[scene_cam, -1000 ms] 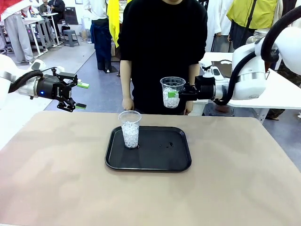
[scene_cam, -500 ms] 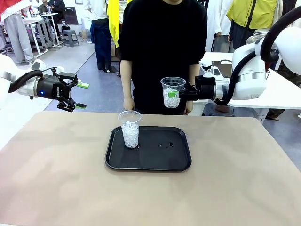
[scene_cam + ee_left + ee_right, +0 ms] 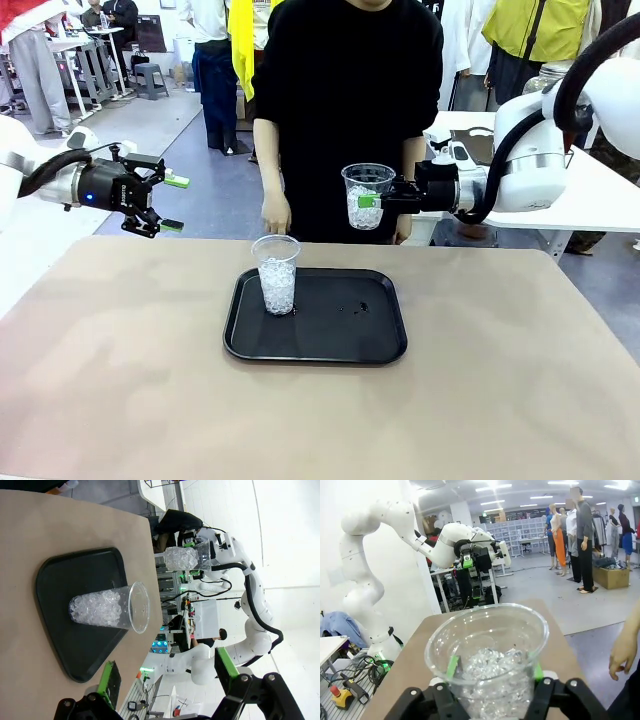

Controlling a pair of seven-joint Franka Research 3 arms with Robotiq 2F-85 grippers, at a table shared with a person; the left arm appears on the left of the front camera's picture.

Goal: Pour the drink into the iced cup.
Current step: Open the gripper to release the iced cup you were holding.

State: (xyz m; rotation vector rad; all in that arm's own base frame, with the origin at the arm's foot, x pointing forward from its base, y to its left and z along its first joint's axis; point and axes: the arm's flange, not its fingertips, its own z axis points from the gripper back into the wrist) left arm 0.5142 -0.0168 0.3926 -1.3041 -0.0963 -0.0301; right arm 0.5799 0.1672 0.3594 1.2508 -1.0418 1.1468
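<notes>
- Two clear cups with ice: the held cup [image 3: 367, 212] is in the air, and the tray cup [image 3: 277, 275] is on the black tray [image 3: 340, 345].
- We see the right claw [image 3: 368, 200] clenched on the held cup, gripping its wall from both sides. The cup is upright, rim up.
- The held cup hangs above the far edge of the table [image 3: 150, 380], right of the tray cup, higher than it and well apart from it.
- Ice fills roughly the lower two-thirds of the held cup. We can't tell whether there is liquid in it.
- The tray cup stands upright in the left part of the tray, with ice most of the way up.
- The tray sits mid-table, with a few small specks on its bare middle.
- The left claw [image 3: 170, 203] is released, jaws wide. It hangs in the air off the table's far-left corner, fingers pointing toward the middle.
- A person in black stands at the far side. One hand [image 3: 275, 213] hangs behind the tray cup, above the far edge. We can't tell if it touches the table.
</notes>
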